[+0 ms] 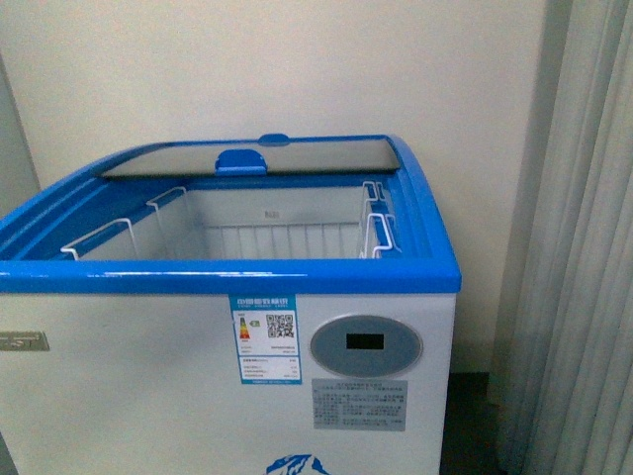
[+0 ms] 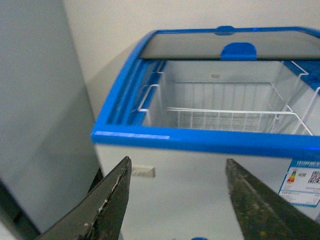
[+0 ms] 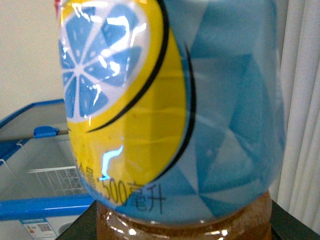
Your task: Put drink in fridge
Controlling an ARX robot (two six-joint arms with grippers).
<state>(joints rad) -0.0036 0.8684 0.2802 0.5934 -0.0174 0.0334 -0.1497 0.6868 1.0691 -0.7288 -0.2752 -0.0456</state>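
The fridge (image 1: 227, 272) is a white chest freezer with a blue rim; its curved glass lid (image 1: 247, 156) is slid back and the inside with white wire baskets is open. It also shows in the left wrist view (image 2: 200, 140) and the right wrist view (image 3: 35, 207). My right gripper (image 3: 182, 232) is shut on the drink (image 3: 170, 110), whose yellow-blue label and amber liquid fill that view; the cap is out of view. My left gripper (image 2: 177, 200) is open and empty, in front of the fridge's white front wall. Neither gripper shows in the front view.
A grey-white cabinet (image 2: 40, 115) stands close beside the fridge. A pale curtain (image 1: 584, 247) hangs on the other side. White wire baskets (image 1: 129, 233) hang along the fridge's inner walls. A grey oval display panel (image 1: 365, 345) is on its front.
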